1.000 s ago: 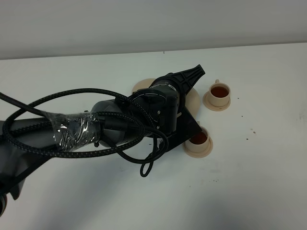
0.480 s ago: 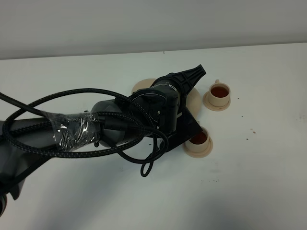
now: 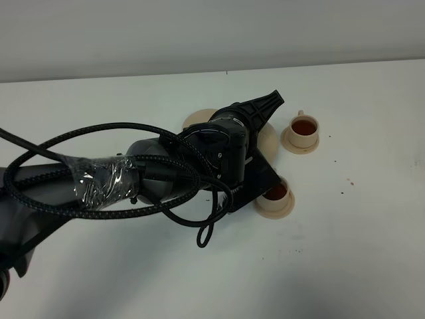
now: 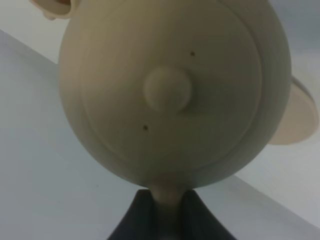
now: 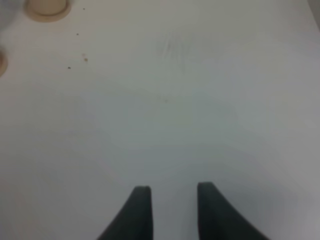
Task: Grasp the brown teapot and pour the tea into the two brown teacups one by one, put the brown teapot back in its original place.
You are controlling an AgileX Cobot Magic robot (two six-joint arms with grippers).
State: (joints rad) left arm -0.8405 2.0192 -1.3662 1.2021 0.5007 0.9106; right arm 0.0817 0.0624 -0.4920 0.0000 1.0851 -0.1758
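The brown teapot (image 4: 170,90) fills the left wrist view from above, with its knobbed lid in the middle. My left gripper (image 4: 167,202) is shut on its loop handle. In the exterior high view my left arm (image 3: 219,149) covers the teapot; only a pale tan edge (image 3: 269,139) shows beside it. The wide saucer (image 4: 300,117) lies just behind the teapot; I cannot tell whether the pot rests on it. Two brown teacups hold dark tea on small saucers, one far (image 3: 305,126) and one near (image 3: 276,193). My right gripper (image 5: 172,210) is open and empty over bare table.
The white table (image 3: 345,252) carries a few dark specks to the right of the cups. A black cable loop (image 3: 206,232) hangs from the left arm close to the table. A cup saucer (image 5: 46,7) shows at the edge of the right wrist view.
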